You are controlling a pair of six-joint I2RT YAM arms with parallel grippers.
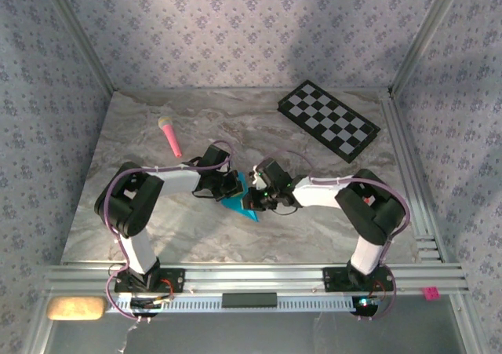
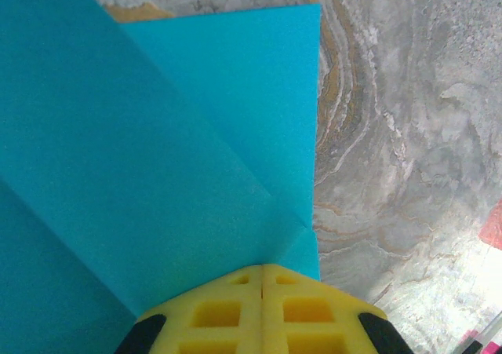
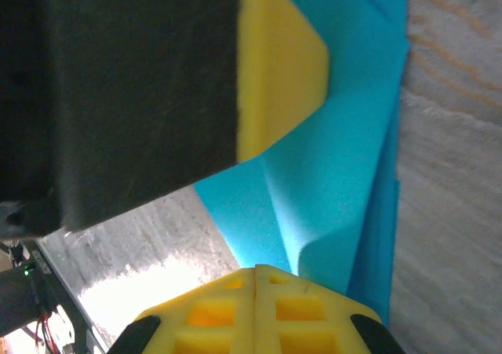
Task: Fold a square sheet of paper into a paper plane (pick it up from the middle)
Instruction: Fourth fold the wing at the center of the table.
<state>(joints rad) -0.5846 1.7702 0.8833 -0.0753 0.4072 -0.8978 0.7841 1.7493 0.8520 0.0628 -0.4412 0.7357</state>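
Right in the middle of the marble table [image 1: 329,228] the two arms meet nose to nose over the blue sheet of paper [image 1: 239,206]. The left gripper [image 1: 234,187] is clenched on it: from its own wrist camera the yellow pads [image 2: 235,315] are pressed flat together with the folded sheet [image 2: 157,134] running straight into the seam. The right gripper [image 1: 259,197] looks clamped as well, its pads [image 3: 227,315] closed with the paper [image 3: 337,181] buckling up just ahead of them, and the left arm's yellow fingertip [image 3: 282,71] sits close above the same layers. I'd judge they pinch from opposite sides so one can pin the layers while the other presses a crease, keeping the thin paper from sliding on the smooth stone. From above the sheet is already a narrow wedge: its wide end is tucked between the grippers, its point aims toward the near edge and a little right, and its long axis runs along that diagonal. The checkered board [image 1: 329,120] and pink stick [image 1: 170,136] lie well apart at the back.
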